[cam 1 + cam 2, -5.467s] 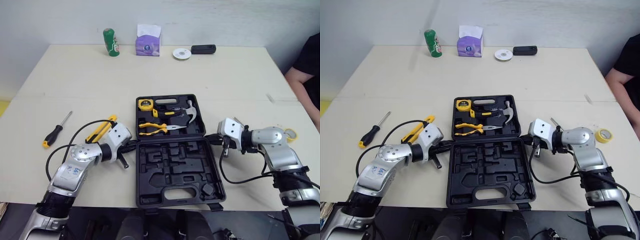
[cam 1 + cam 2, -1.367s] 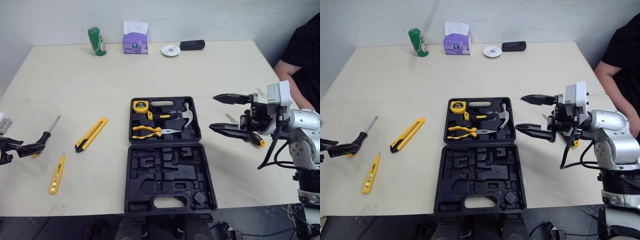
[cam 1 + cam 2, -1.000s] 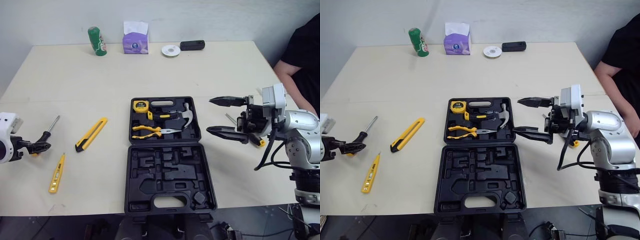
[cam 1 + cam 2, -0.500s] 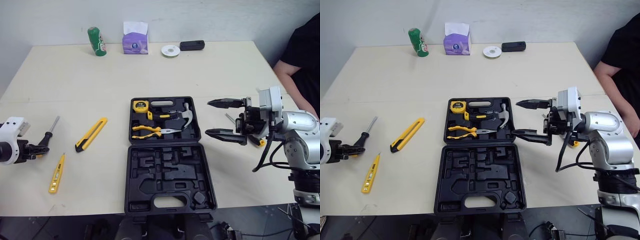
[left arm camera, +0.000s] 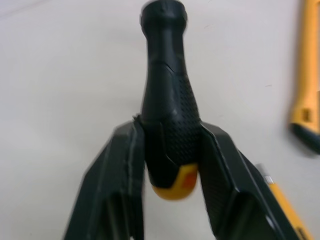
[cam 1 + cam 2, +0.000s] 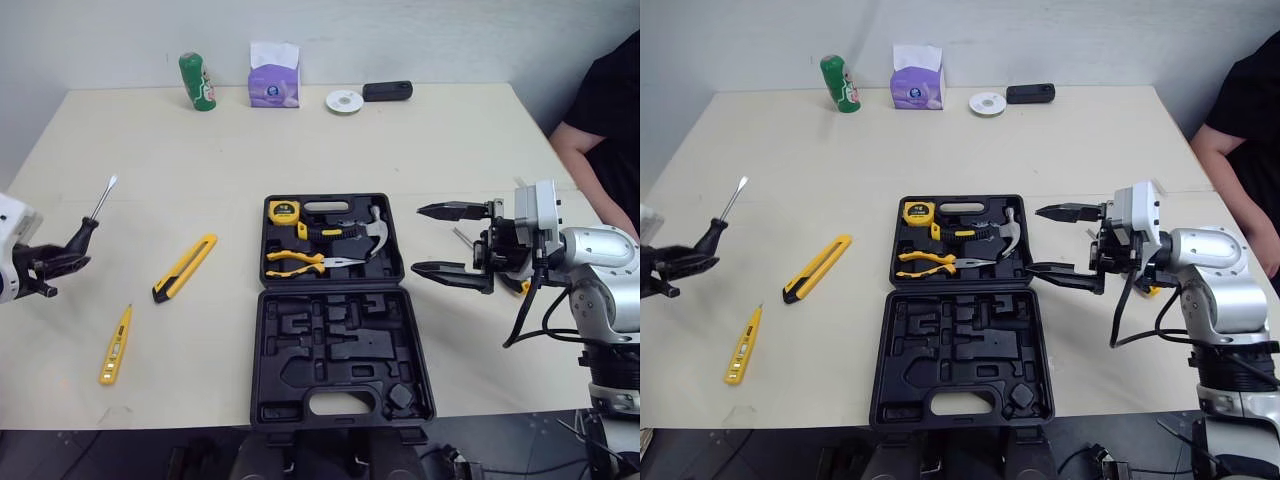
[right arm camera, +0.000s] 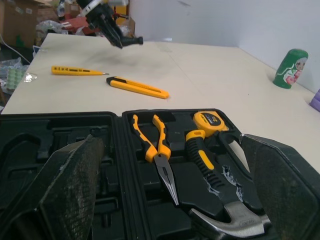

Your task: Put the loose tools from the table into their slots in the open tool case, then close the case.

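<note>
The left gripper (image 5: 171, 131) pinches the screwdriver (image 5: 167, 95), maybe lifted, and the right gripper (image 6: 418, 238) gapes wide by the tool case (image 6: 340, 345).

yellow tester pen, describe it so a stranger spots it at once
From the open black plastic tool case mid-table, look to the robot's left, where two yellow tools lie on the beige table. The slim yellow tester pen is the one nearer the front edge; unlike the broader yellow-and-black utility knife, it is much thinner, with dark markings on its yellow body.
</note>
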Available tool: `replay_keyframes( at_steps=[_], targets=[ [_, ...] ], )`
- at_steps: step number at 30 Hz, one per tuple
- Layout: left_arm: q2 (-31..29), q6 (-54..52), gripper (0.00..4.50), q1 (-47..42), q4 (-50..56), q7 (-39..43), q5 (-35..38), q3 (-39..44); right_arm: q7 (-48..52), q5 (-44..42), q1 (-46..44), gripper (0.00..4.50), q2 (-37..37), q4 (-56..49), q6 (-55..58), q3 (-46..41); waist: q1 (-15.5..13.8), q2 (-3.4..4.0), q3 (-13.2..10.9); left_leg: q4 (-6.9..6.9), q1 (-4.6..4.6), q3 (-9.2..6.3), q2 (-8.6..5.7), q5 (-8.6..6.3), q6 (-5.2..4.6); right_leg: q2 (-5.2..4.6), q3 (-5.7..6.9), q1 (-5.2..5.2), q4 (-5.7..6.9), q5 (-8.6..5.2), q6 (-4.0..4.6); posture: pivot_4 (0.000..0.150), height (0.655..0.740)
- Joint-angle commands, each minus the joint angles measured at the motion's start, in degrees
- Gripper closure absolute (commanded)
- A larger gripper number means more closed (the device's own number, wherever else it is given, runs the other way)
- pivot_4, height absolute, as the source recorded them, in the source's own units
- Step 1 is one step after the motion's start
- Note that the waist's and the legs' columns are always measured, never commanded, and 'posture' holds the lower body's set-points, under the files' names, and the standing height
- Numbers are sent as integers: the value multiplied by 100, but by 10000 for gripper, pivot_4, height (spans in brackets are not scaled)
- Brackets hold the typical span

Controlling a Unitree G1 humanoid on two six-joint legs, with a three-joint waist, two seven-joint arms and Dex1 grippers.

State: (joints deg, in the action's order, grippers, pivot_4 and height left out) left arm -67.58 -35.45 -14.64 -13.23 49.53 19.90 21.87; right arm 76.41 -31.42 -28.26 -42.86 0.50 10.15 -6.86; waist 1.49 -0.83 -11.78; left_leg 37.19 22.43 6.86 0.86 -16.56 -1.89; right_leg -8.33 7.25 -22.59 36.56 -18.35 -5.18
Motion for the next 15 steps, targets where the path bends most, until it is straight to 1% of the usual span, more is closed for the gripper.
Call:
replay_keyframes(
  at_steps=[1,4,8,11,15],
  targets=[
    [-128,751,34498,148,921,644,148,290,-5,173,107,0,-218,69,-279,-235,-2,0,0,0,0,1,0,0,0,0,0,0,-1,0,0,1500,7400],
    [-39,857,34498,36,1303,914,305,163,3,201,176,0,-285,148,-386,-292,0,0,0,0,-1,1,-1,0,0,1,0,1,-1,0,0,1500,7400],
    [136,955,34498,-249,2096,1311,576,-408,45,278,477,0,-426,316,-627,-468,-1,1,0,0,-2,1,0,1,1,5,1,1,1,0,0,1500,7400],
    [368,627,34498,-695,2671,1335,778,-971,73,281,749,0,-485,388,-766,-597,-18,0,0,4,-1,3,-1,4,-5,7,1,6,2,2,-3,1500,7400],
    [721,-381,34498,-1585,3370,1217,1035,-1949,105,274,1048,0,-548,452,-914,-731,-46,-1,-1,15,-1,3,-1,6,-8,20,-2,11,7,4,-8,1500,7400]
  ],
)
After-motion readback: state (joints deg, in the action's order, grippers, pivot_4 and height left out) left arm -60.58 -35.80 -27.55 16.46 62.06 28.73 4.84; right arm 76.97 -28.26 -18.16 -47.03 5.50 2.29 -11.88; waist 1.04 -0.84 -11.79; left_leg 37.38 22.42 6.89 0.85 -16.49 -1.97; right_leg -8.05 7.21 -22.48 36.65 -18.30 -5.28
